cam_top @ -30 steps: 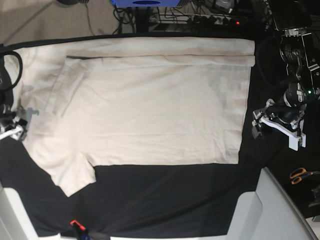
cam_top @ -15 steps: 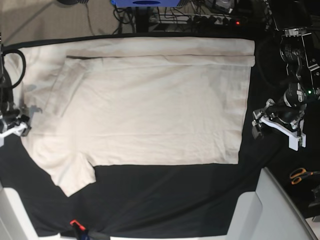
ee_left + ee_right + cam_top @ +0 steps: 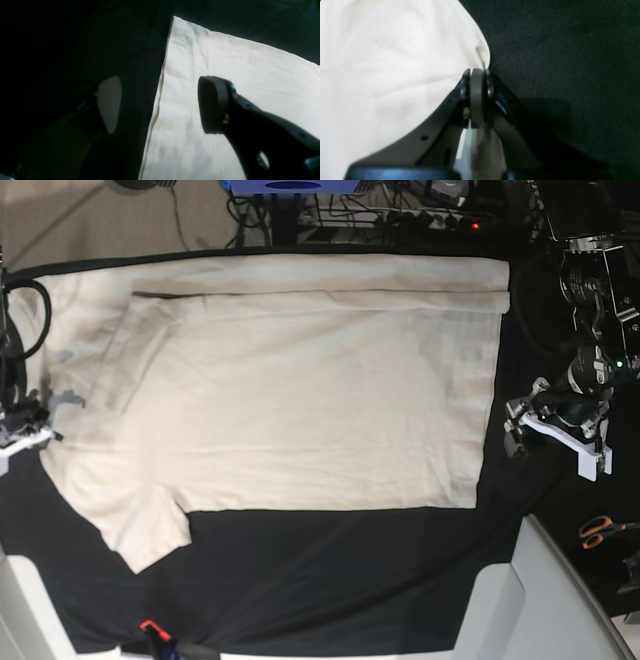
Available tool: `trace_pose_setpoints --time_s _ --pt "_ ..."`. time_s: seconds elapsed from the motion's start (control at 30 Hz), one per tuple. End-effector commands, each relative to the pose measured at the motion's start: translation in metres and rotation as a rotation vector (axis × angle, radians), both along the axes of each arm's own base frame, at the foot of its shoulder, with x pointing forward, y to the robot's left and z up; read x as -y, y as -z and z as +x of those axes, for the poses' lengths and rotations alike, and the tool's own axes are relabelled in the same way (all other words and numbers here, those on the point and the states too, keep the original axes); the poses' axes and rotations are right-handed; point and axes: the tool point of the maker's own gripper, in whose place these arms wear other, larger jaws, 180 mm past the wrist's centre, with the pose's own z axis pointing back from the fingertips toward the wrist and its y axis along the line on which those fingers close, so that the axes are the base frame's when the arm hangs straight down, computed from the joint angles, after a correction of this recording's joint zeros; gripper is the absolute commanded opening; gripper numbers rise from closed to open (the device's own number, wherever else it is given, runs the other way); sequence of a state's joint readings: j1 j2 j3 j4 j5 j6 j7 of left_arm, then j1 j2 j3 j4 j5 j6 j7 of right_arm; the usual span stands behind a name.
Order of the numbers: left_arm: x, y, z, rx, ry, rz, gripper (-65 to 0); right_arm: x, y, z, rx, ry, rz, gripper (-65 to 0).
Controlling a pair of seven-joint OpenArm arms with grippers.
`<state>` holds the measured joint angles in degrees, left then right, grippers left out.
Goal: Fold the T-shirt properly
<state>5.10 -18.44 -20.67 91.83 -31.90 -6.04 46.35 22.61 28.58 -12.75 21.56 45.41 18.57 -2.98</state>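
The cream T-shirt point(image 3: 300, 400) lies spread flat on the black table cover, with its far edge folded over in a long strip. One short sleeve point(image 3: 145, 535) points toward the near left. My right gripper point(image 3: 35, 432) sits at the shirt's left edge. In the right wrist view the gripper point(image 3: 478, 72) is shut, with a fold of the T-shirt point(image 3: 395, 62) pinched at its tips. My left gripper point(image 3: 550, 442) stands open just beyond the shirt's right hem. In the left wrist view the gripper point(image 3: 162, 105) straddles that hem point(image 3: 160, 100) without touching it.
Orange-handled scissors point(image 3: 600, 530) lie at the right edge. White bins stand at the near right point(image 3: 500, 600) and near left point(image 3: 20, 610). A small red-tipped clamp point(image 3: 150, 627) sits at the front edge. Cables and a blue base point(image 3: 290, 188) lie beyond the table.
My right gripper has closed on the shirt's left edge, after standing open there. The left arm and the shirt's lay have not visibly moved.
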Motion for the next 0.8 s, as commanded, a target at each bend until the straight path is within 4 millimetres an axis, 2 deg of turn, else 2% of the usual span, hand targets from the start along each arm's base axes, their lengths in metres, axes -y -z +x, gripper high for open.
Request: trace_pose_setpoints --time_s 0.0,0.17,0.4,0.6,0.77 --pt "-0.003 -0.014 0.008 0.043 0.007 0.013 -19.3 0.012 -0.027 0.022 0.085 0.000 -0.023 -64.8" --pt "-0.003 -0.014 0.008 0.043 0.007 0.013 -19.3 -0.004 -0.034 0.025 0.126 -0.053 -0.022 -64.8" --pt "-0.003 -0.014 0.008 0.043 0.007 0.013 -19.3 -0.019 -0.031 0.018 0.095 -0.102 -0.006 -64.8" --pt "-0.003 -0.011 0.005 0.036 0.007 0.013 -19.3 -0.017 -0.037 0.005 0.115 -0.083 0.021 -64.8" --pt "-0.003 -0.010 0.004 0.033 0.007 0.013 -19.3 -0.014 -0.050 -0.003 0.132 -0.097 0.015 -64.8"
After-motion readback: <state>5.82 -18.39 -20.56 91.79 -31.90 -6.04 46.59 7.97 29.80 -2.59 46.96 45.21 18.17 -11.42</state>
